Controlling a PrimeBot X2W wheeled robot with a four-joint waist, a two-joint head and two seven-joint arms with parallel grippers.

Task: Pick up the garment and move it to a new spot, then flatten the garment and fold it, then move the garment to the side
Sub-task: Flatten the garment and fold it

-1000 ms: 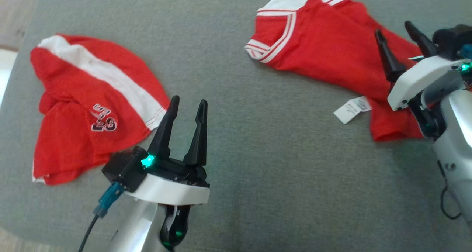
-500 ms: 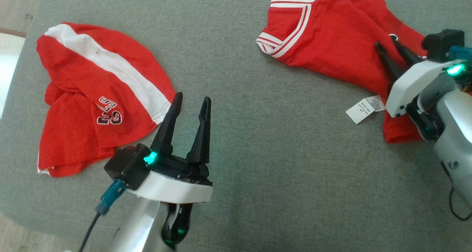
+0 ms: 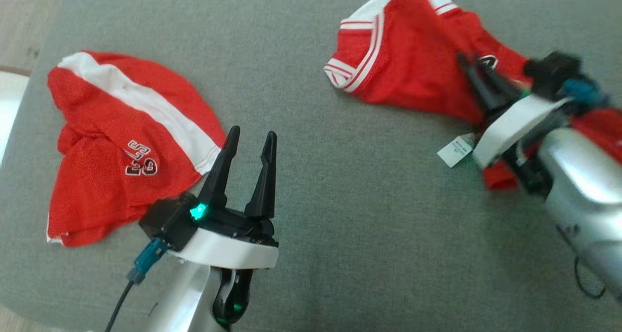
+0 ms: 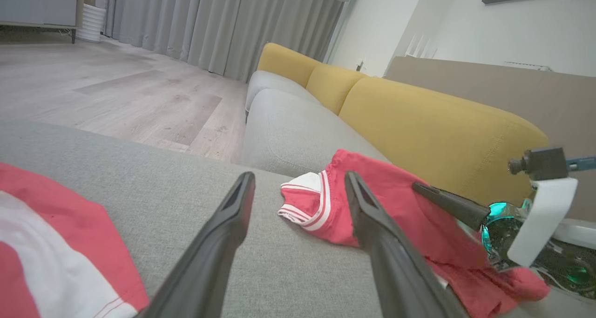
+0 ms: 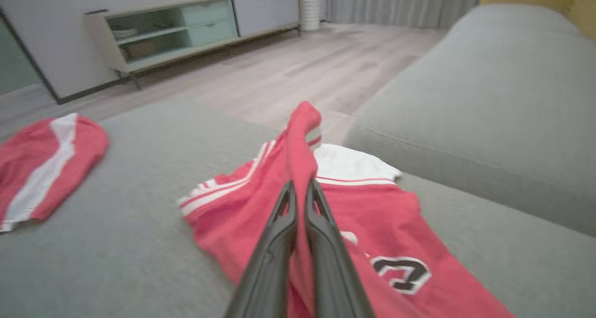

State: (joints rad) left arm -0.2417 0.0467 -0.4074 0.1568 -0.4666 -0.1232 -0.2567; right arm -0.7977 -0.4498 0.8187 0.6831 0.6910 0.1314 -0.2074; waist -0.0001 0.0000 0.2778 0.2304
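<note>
Evidently soft, light mesh that would sag and slip, the red jersey (image 3: 408,69) lay crumpled at the far right of the sofa seat (image 3: 340,200); a bunched ridge near its middle looked the best hold. The right jaws pinched that ridge; the left jaws stood wide, empty, beside red shorts (image 3: 97,186).

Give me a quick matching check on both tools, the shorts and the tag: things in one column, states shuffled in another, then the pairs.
Things:
1. left tool
2. right tool
3. shorts
4. tag

States:
A. white, sticking out from the edge of the shirt
B. shut on a raised fold of the shirt
C. open, holding nothing
D. red, crumpled at the left of the grey cushion

Pairs: 1-C, 2-B, 3-D, 4-A
</note>
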